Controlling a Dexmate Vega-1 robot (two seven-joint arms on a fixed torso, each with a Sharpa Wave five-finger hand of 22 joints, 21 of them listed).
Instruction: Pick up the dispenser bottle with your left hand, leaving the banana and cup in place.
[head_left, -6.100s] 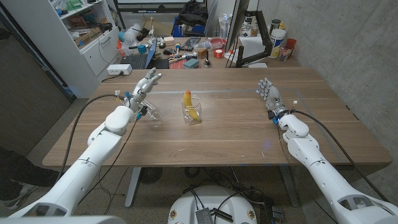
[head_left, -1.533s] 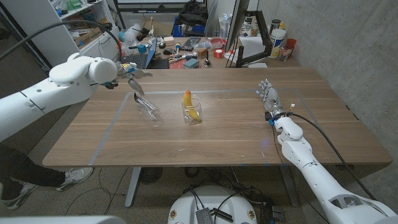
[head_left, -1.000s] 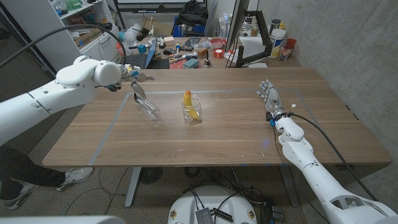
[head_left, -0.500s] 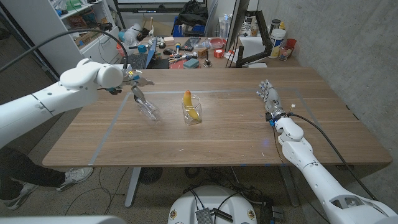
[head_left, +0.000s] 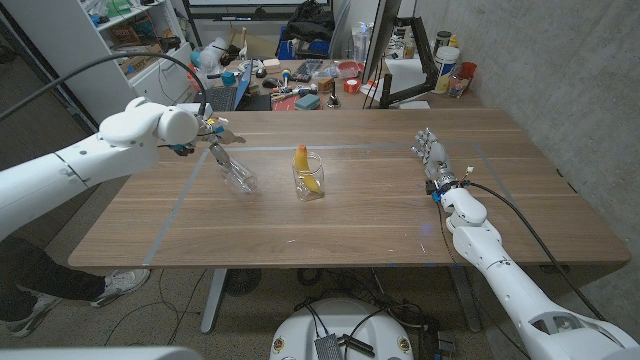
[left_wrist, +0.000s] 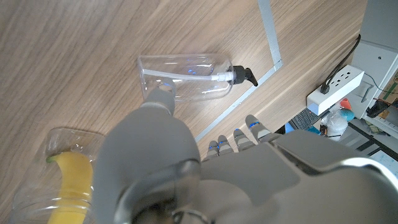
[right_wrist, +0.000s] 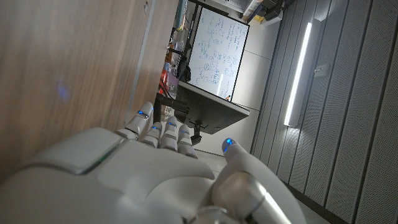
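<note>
One dispenser bottle lying just beyond left fingers

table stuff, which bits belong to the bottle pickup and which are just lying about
Job:
bottle, lying on its side
left hand, above it
banana and cup, to stay put

Lying about:
right hand, idle
power strip
back-table clutter

Dispenser bottle left of cup, banana inside.

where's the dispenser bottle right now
In the head view the dispenser bottle lies on its side on the table's left half, beside the cup holding the banana, just below the left hand.
</note>
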